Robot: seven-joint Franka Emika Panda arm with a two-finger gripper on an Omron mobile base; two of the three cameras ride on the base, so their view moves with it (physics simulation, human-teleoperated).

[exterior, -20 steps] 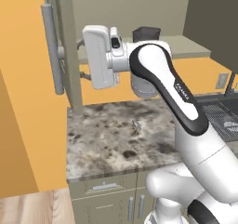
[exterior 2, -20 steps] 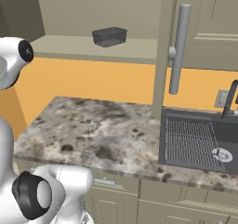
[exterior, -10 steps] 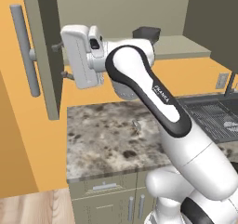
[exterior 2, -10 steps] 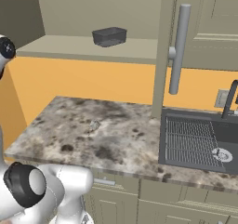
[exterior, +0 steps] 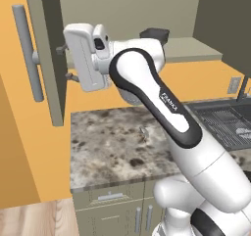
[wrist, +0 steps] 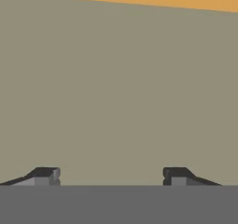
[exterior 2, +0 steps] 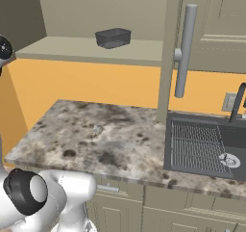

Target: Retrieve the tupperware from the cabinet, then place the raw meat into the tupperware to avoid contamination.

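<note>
Gripper [exterior: 67, 62] jaws spread wide, nothing between them, facing the inner side of the swung-out left cabinet [exterior: 49, 59] door. Tupperware [exterior 2: 113, 37] sits on the open cabinet shelf [exterior 2: 91, 50], well apart from the hand.

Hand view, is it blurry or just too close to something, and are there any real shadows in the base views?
Hand view: a flat olive cabinet surface, featureless, fingers soft-edged and spread apart. Left base view: evenly lit, the tupperware sharp. Right base view: faint shading under the shelf, no glare on the counter.
</note>
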